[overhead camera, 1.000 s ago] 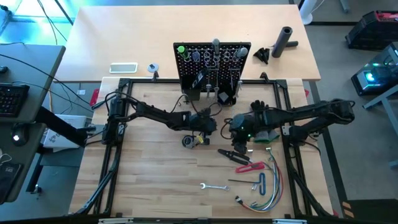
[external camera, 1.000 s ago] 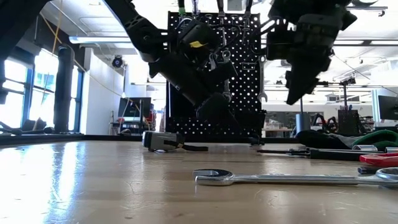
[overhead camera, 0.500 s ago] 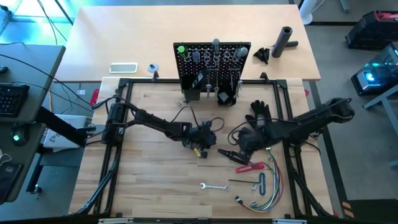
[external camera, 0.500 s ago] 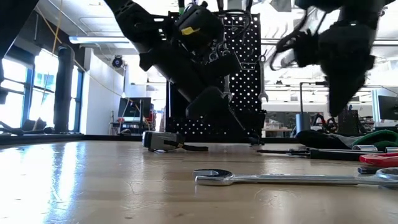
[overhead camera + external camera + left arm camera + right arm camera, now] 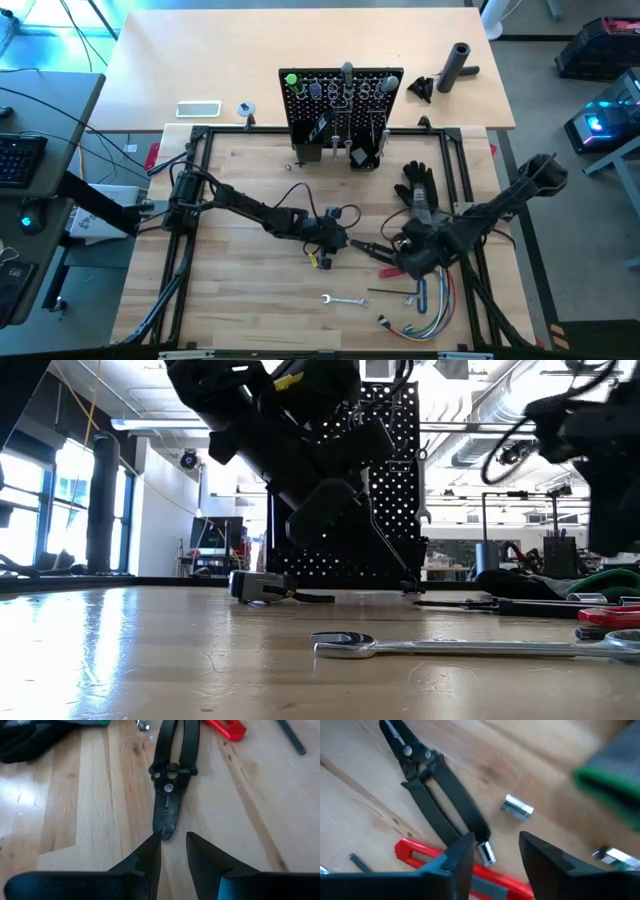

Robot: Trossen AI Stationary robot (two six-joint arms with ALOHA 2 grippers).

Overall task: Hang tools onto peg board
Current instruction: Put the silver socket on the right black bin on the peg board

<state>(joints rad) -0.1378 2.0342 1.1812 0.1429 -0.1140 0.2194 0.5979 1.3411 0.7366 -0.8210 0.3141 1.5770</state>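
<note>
Both arms converge on the black pliers (image 5: 368, 249) lying flat on the tabletop (image 5: 240, 290), centre-right of the high view, probably so one can pick them up for hanging. Peg board (image 5: 343, 105) stands upright at top centre of the high view, well apart from the pliers, already carrying several tools on its hooks

Left hand (image 5: 173, 840) sits low over the tabletop, fingers parted a little, empty, with the pliers' nose tip just at the gap between them; contact not clear. Pliers handles point away toward the red-handled tool (image 5: 226, 727)

Right hand (image 5: 495, 847) is released, fingers apart, holding nothing, hovering over the handle ends of the pliers (image 5: 432, 795); two small silver sockets (image 5: 516, 807) lie near, red-handled tool beside them

Silver wrench (image 5: 343, 299) lies lower centre of the high view, bundle of coloured wires (image 5: 425, 310) at lower right, black glove (image 5: 417, 183) above the right hand. Likely next: right closes on the pliers' handles
</note>
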